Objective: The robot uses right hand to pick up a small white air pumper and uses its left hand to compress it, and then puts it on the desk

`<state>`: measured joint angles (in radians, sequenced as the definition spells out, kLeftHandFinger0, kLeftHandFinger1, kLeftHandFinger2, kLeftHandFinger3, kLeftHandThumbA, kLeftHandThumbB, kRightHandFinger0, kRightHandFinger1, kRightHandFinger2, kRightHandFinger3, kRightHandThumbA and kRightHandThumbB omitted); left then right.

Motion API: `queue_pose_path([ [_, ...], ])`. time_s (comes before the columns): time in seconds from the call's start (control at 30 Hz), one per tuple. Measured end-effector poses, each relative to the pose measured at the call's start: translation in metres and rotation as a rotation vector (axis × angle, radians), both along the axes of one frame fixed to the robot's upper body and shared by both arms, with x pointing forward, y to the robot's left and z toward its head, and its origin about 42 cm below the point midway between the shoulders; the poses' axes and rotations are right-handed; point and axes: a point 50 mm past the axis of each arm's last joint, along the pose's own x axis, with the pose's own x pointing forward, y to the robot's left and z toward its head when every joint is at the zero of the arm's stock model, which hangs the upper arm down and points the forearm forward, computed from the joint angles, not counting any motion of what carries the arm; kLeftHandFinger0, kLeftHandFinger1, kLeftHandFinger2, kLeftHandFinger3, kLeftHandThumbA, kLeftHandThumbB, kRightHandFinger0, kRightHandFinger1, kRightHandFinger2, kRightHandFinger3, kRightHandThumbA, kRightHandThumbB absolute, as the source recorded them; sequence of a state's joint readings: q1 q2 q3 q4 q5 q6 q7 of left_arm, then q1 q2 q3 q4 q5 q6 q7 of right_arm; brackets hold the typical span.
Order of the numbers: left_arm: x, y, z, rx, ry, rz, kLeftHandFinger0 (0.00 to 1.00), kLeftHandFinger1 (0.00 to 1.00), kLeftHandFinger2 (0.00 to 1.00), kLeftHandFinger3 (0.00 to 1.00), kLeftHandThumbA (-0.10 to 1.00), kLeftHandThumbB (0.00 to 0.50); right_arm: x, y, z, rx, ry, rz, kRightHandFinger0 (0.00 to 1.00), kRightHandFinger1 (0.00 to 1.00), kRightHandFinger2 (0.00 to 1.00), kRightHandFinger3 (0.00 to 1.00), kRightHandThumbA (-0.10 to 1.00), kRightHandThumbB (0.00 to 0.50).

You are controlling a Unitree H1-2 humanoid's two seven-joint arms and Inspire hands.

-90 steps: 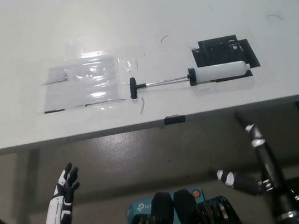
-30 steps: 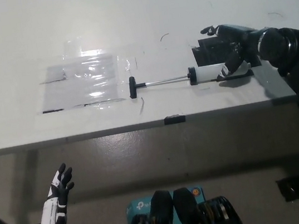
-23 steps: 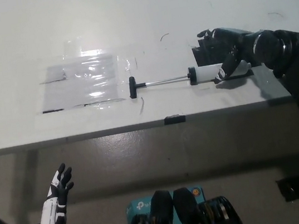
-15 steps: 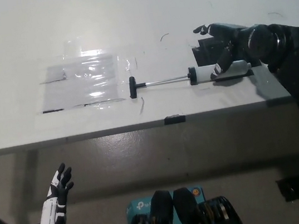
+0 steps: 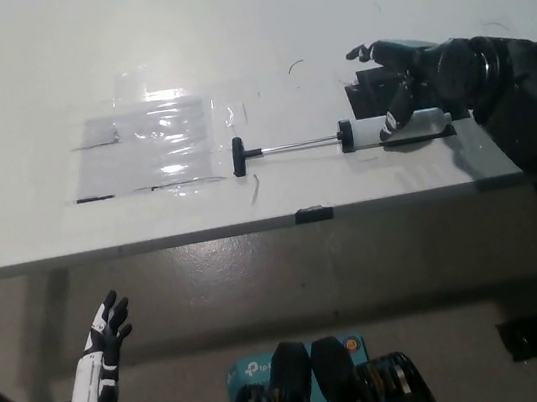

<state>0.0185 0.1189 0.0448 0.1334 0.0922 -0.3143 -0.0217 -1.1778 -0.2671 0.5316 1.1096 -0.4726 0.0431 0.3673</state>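
Right hand (image 5: 409, 74): upper right, my fingers spread over the pump barrel, not closed on it.
Air pump (image 5: 345, 137): lying on the counter (image 5: 253, 31), plunger extended leftward.
Left hand (image 5: 109, 329): lower left, open, idle.

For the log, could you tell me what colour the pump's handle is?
Black: the air pumper has a black T-handle; head view.

White table (image 5: 222, 26) with a clear plastic sheet (image 5: 154, 147) taped flat left of centre; black square mat (image 5: 370, 95) at right. Grey floor (image 5: 290, 279) below the near edge.
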Motion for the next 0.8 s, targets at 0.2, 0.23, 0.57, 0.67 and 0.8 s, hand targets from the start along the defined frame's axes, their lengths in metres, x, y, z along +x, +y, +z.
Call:
queue_pose_path([
  [0.2, 0.000, 0.001, 0.000, 0.002, 0.000, 0.000, 1.00, 1.00, 1.00, 1.00, 1.00, 0.028, 0.000, -0.002, -0.004, -0.041, 0.013, 0.002, 1.00, 1.00, 1.00, 1.00, 1.00, 0.449],
  [0.23, 0.000, 0.001, 0.000, 0.002, -0.001, 0.000, 1.00, 1.00, 1.00, 1.00, 1.00, 0.030, -0.001, -0.001, -0.005, -0.045, 0.014, 0.004, 1.00, 1.00, 1.00, 1.00, 1.00, 0.441],
  [0.57, 0.001, 0.001, 0.001, -0.002, -0.003, -0.001, 1.00, 1.00, 1.00, 1.00, 1.00, 0.017, -0.001, -0.001, -0.008, -0.092, 0.026, 0.019, 1.00, 1.00, 1.00, 1.00, 1.00, 0.411],
  [0.67, 0.002, 0.001, 0.002, -0.001, -0.007, -0.003, 1.00, 1.00, 1.00, 1.00, 1.00, 0.023, -0.002, -0.001, -0.010, -0.109, 0.031, 0.024, 1.00, 1.00, 1.00, 1.00, 1.00, 0.419],
  [0.8, 0.003, 0.001, 0.003, -0.002, -0.011, -0.004, 1.00, 1.00, 1.00, 1.00, 1.00, 0.019, -0.002, 0.000, -0.014, -0.123, 0.046, 0.031, 1.00, 1.00, 1.00, 1.00, 1.00, 0.404],
])
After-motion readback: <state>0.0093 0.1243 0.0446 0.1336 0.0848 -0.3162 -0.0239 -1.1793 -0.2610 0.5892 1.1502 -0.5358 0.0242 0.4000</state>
